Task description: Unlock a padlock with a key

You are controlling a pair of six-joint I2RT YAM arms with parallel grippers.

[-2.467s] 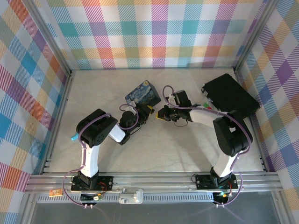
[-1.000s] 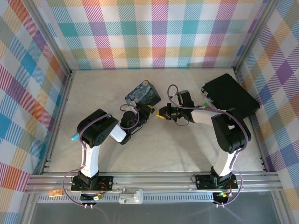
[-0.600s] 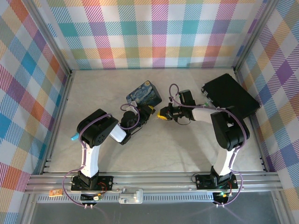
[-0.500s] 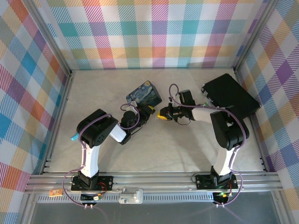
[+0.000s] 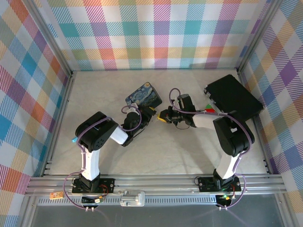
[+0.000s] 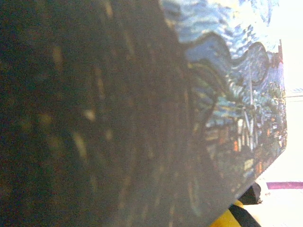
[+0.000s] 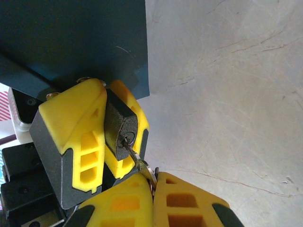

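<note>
Mid table (image 5: 142, 156), nearer far edge | left tool (image 5: 150, 114) clamped on padlock (image 7: 120, 124) body | right tool (image 7: 152, 189) pinching key (image 7: 138, 162) bow, blade in padlock | tiny, light, stiff, likely slippery

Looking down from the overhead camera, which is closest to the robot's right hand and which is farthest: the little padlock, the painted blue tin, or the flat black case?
1. Padlock: right at the fingertips of the right hand, just to its left.
2. Blue tin: a little farther off, up and to the left.
3. Black case: farthest, over on the right by the wall.
</note>
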